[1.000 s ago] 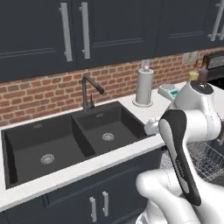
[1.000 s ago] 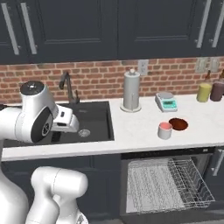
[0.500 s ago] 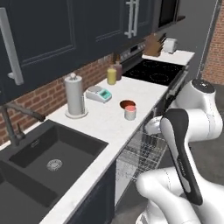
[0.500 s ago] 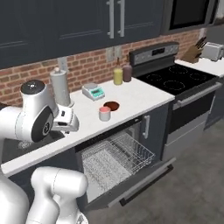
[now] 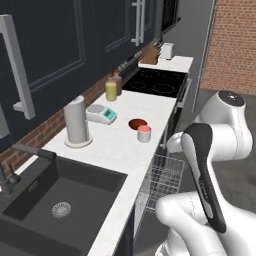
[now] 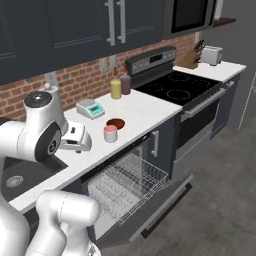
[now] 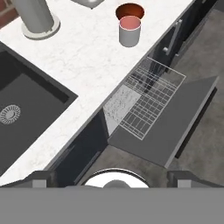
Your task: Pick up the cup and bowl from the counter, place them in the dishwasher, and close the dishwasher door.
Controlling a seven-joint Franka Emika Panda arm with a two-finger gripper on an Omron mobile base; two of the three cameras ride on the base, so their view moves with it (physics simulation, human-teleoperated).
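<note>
Cup and bowl wait on the white marbled bench

Small white pink-lined cup touches reddish-brown bowl, near tall grey cylinder; wire rack out over the lowered door; tool wide open, empty.

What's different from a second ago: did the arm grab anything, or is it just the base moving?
Just the base: the views have swung from the sink toward the cooktop end. Nothing was grabbed. The cup and bowl sit side by side on the counter as before, the dishwasher door still down, rack out.
</note>
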